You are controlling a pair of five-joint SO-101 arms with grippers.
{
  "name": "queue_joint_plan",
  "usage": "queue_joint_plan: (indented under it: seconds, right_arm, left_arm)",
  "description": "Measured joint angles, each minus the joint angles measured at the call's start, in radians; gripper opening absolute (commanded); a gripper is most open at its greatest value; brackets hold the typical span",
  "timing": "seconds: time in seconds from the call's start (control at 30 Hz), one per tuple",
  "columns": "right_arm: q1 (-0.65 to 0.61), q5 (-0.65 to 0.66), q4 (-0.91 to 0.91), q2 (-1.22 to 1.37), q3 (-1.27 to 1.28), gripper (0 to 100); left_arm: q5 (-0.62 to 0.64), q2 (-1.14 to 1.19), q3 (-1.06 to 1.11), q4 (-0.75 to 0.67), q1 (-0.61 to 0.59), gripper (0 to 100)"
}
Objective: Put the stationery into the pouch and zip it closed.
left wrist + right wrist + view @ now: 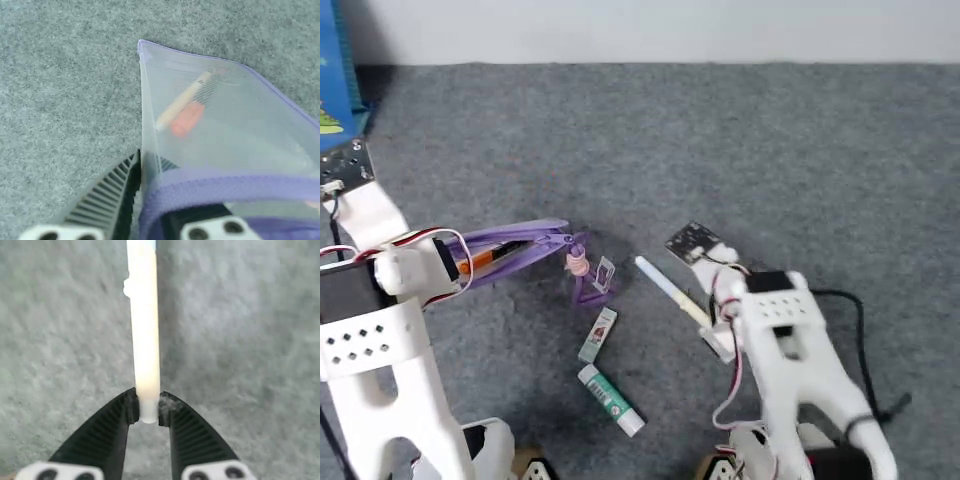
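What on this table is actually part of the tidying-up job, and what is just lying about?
Part of the job: purple pouch in the left pincer; pencil and orange piece inside it; white pen in the right pincer; glue stick; small green-and-white packet.

Just lying about: blue box; black cable.

Grey table (740, 150) bears glue stick (610, 400) and small packet (598, 334).
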Motion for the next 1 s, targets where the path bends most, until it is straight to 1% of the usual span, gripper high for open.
queue_joint_plan:
  seconds: [0.03, 0.13, 0.17, 0.2, 0.33, 0.37, 0.47, 0.63, 0.77, 1.0]
  right_arm:
    - [0.009, 0.009, 0.005, -0.038, 0.015, 6.9]
    - [0.011, 0.02, 0.064, -0.137, 0.028, 22.5]
    - [0.009, 0.02, 0.087, -0.164, 0.028, 26.4]
    - [0.006, 0.02, 0.11, -0.192, 0.028, 28.2]
    - [-0.044, 0.002, 0.147, -0.279, 0.028, 24.5]
    - [-0.055, -0.021, 0.147, -0.292, 0.028, 23.7]
    - [-0.14, -0.103, 0.121, -0.31, 0.028, 23.2]
    - [-0.269, -0.224, 0.063, -0.281, 0.028, 22.9]
    - [-0.29, -0.272, -0.017, -0.163, -0.031, 22.7]
    - [-0.293, -0.279, -0.109, 0.16, -0.207, 22.7]
  left_arm:
    - [0.0, 0.0, 0.0, 0.0, 0.0, 1]
    - [0.0, 0.0, 0.0, 0.0, 0.0, 1]
    - [0.0, 0.0, 0.0, 0.0, 0.0, 1]
    - [0.0, 0.0, 0.0, 0.0, 0.0, 1]
    - [0.0, 0.0, 0.0, 0.0, 0.0, 1]
    - [0.0, 0.0, 0.0, 0.0, 0.0, 1]
    - [0.0, 0.0, 0.0, 0.0, 0.0, 1]
    - [0.0, 0.0, 0.002, 0.0, 0.0, 1]
    - [0.0, 0.0, 0.002, 0.0, 0.0, 1]
    - [0.0, 0.0, 0.002, 0.0, 0.0, 1]
